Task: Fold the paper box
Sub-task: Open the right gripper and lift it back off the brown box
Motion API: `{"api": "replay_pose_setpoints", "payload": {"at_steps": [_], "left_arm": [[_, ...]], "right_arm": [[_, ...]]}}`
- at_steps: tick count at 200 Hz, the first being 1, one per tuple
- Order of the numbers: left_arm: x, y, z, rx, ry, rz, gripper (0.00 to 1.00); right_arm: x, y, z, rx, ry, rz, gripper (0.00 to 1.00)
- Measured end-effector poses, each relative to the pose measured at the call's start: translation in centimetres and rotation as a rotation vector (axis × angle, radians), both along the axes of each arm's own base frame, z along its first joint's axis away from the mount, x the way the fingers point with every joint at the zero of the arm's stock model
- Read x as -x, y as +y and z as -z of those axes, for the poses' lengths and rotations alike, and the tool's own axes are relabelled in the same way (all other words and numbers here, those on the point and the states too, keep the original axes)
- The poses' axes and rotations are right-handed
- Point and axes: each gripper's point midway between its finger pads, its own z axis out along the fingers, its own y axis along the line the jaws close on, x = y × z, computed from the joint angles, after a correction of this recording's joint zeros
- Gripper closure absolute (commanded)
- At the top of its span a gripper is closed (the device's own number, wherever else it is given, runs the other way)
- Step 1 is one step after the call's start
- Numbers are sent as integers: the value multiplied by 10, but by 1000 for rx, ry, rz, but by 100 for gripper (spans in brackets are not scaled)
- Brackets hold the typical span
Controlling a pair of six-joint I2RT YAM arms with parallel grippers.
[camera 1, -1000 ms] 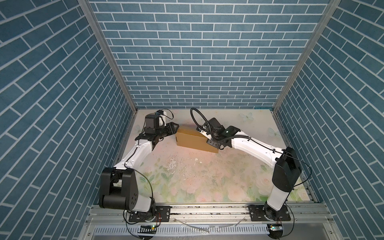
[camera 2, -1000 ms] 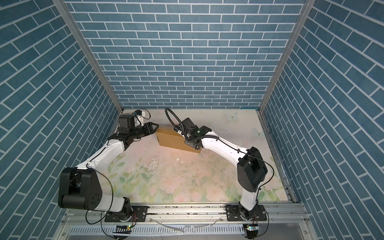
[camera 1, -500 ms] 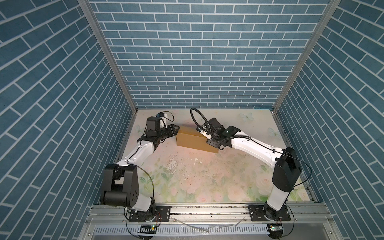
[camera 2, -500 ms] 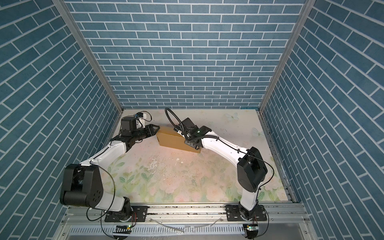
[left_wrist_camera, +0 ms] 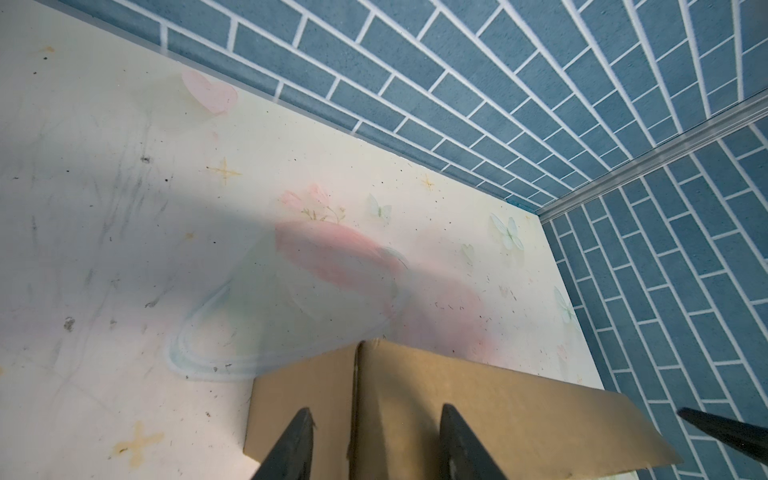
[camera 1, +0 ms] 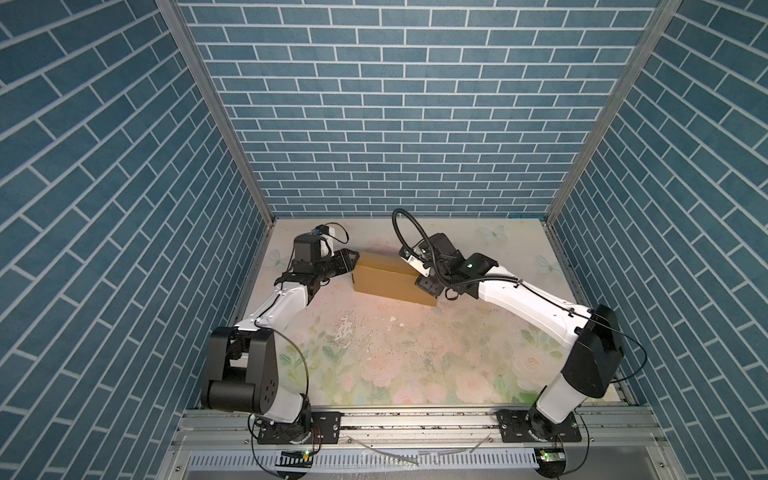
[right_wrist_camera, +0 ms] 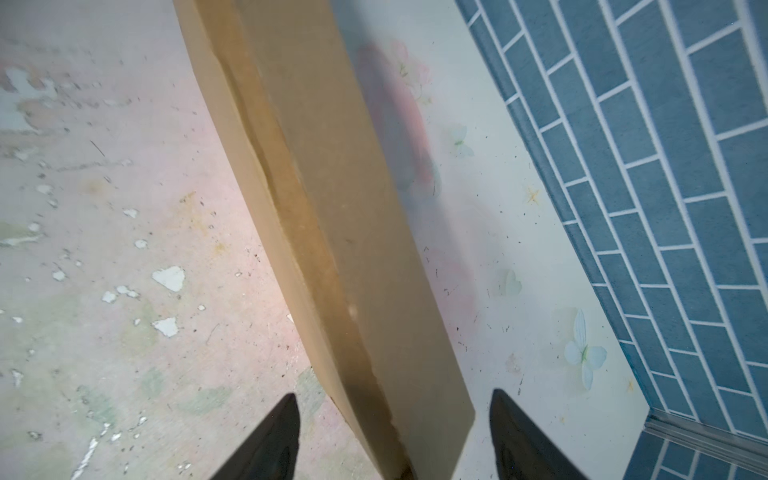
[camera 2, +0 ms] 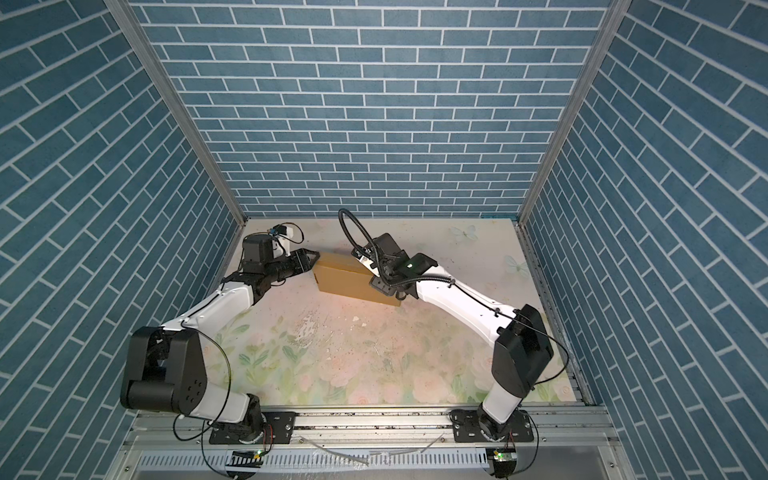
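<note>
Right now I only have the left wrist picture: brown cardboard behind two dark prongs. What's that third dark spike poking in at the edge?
Observer: A finger of the right gripper; in both top views it sits at the end of the paper box opposite the left gripper.
Operator: Is it squeezing the box?
Observer: No. The right wrist view shows its fingers apart, table visible between each and the box end.
Operator: Does the box look finished?
Observer: In a top view it looks closed, a long brown block lying on the floral table.
</note>
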Motion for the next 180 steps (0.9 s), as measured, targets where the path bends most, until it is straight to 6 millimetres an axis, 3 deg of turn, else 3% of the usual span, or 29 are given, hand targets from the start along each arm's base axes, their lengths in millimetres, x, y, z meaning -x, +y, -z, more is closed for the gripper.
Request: {"api": "replay_pose_setpoints", "payload": {"at_steps": [39,77,83,95,157,180], "left_arm": [[-3,0,2,7,1,-4,50],[-3,0,2,11,2,-6,50],[-3,0,2,11,2,-6,50],[-3,0,2,11,2,-6,50],[-3,0,2,11,2,-7,50],[-3,0,2,11,2,-6,50]], "right_arm": [[-2,-24,-35,-176,-21,70,25],[-20,-70,-54,-384,-26,268,21],[-23,-77,-54,-417,-26,302,18],[-27,-91,-54,-484,-27,370,1],[-45,-137,-42,-807,50,631,1],[-53,-146,-40,-937,102,673,1]]}}
